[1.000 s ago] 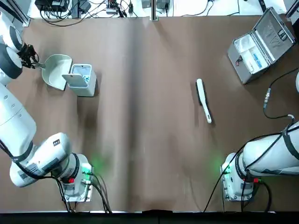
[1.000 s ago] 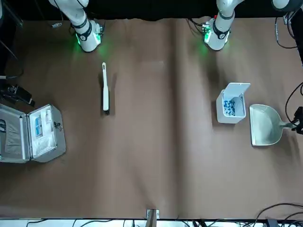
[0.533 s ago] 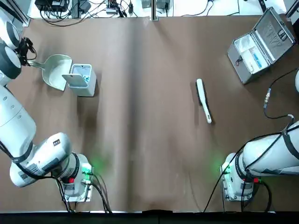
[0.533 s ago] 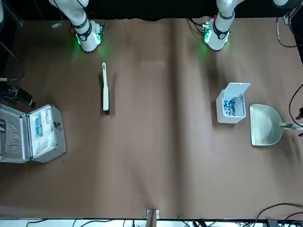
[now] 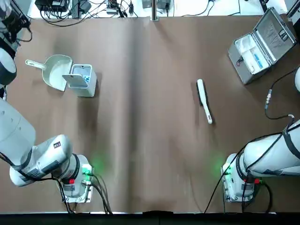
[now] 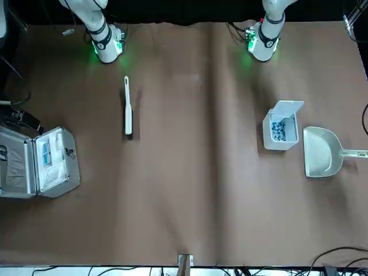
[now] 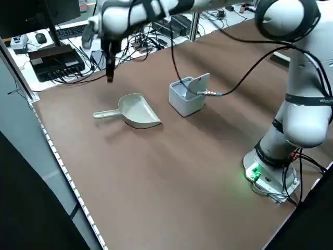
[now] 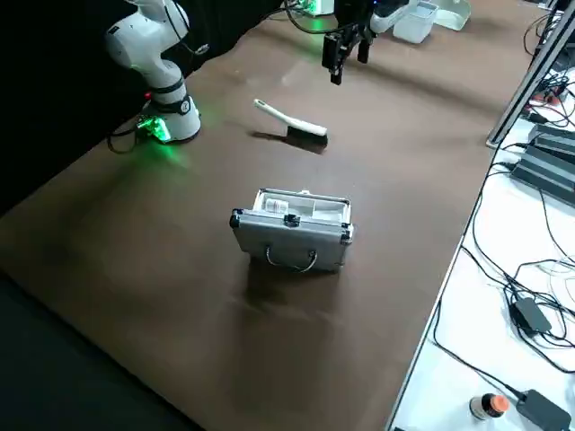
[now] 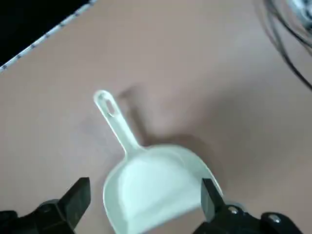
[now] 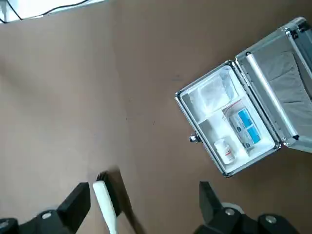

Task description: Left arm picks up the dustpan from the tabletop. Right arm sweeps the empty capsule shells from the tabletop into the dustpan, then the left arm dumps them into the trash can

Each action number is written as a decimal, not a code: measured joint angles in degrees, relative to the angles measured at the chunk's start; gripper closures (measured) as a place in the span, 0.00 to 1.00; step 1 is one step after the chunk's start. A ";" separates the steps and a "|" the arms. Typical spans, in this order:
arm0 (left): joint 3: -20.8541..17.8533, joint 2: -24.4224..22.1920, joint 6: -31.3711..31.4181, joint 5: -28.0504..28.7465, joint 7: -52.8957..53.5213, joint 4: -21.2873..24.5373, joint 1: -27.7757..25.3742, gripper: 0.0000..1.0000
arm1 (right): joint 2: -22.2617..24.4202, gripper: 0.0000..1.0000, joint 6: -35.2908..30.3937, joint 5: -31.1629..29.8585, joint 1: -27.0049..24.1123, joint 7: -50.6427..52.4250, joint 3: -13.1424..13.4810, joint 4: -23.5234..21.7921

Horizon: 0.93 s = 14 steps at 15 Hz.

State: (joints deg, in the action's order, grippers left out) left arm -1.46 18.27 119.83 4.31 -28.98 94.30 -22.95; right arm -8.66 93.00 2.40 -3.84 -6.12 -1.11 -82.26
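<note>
1. The pale cream plastic dustpan [image 9: 146,195] lies flat on the brown counter [image 5: 150,140], beside the small grey trash can [image 5: 83,79], handle pointing away from it.
2. The left pincer [image 9: 141,207] hangs above the pan, spread, empty.
3. The right pincer [image 10: 141,204], spread, hovers near the slim white brush [image 5: 204,101].
</note>
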 joint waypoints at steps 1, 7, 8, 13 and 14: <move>1.41 -1.12 -1.69 0.00 1.04 -0.03 0.88 0.00 | 0.00 0.01 -0.08 -0.01 0.04 2.08 -0.04 0.00; 12.78 -2.66 -6.02 3.46 4.40 -4.28 5.20 0.00 | 0.34 0.01 -3.06 -0.10 1.78 6.09 -0.33 0.06; 14.44 -2.70 -7.44 3.53 4.92 -5.66 5.73 0.00 | 0.45 0.01 -3.05 -0.28 1.97 6.20 -0.36 0.07; 22.40 -4.01 -14.66 3.61 5.99 -11.56 7.76 0.00 | 2.18 0.01 -2.27 -0.92 2.67 6.32 -0.47 0.34; 22.36 -4.73 -15.64 3.61 6.08 -11.84 9.33 0.00 | 2.46 0.01 -2.26 -0.95 2.68 6.33 -0.47 0.34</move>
State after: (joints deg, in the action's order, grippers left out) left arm 20.90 13.54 104.20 7.92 -22.90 82.45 -13.62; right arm -6.20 90.73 1.45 -1.16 0.21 -1.58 -81.92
